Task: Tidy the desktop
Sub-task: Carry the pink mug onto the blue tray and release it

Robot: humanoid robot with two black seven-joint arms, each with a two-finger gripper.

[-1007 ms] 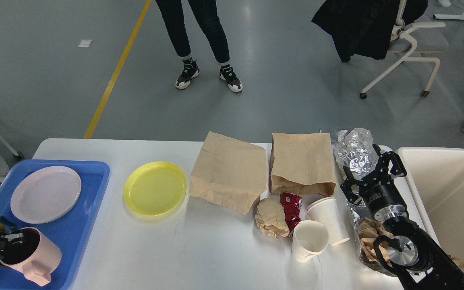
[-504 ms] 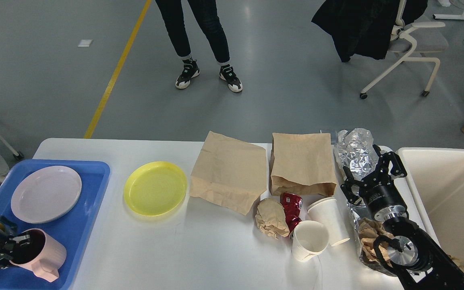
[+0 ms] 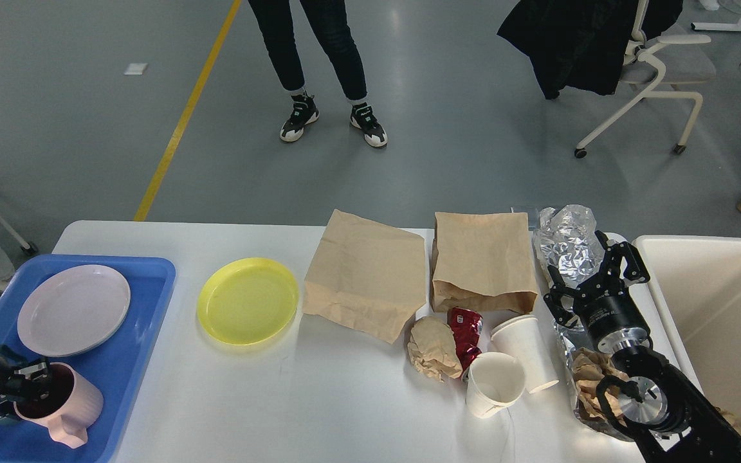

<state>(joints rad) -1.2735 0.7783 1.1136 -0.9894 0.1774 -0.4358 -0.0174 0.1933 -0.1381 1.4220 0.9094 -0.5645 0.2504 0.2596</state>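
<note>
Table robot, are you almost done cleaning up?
Not yet. A pale plate already lies in the blue tray, and my left gripper is at the pink mug there. On the desktop wait a yellow plate, two paper bags, cups, a crushed can and foil. My right gripper hovers open.

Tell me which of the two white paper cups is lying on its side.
The paper cup farther back, beside the crushed red can, lies tipped with its mouth toward the table's near edge. The nearer cup stands upright, mouth up.
</note>
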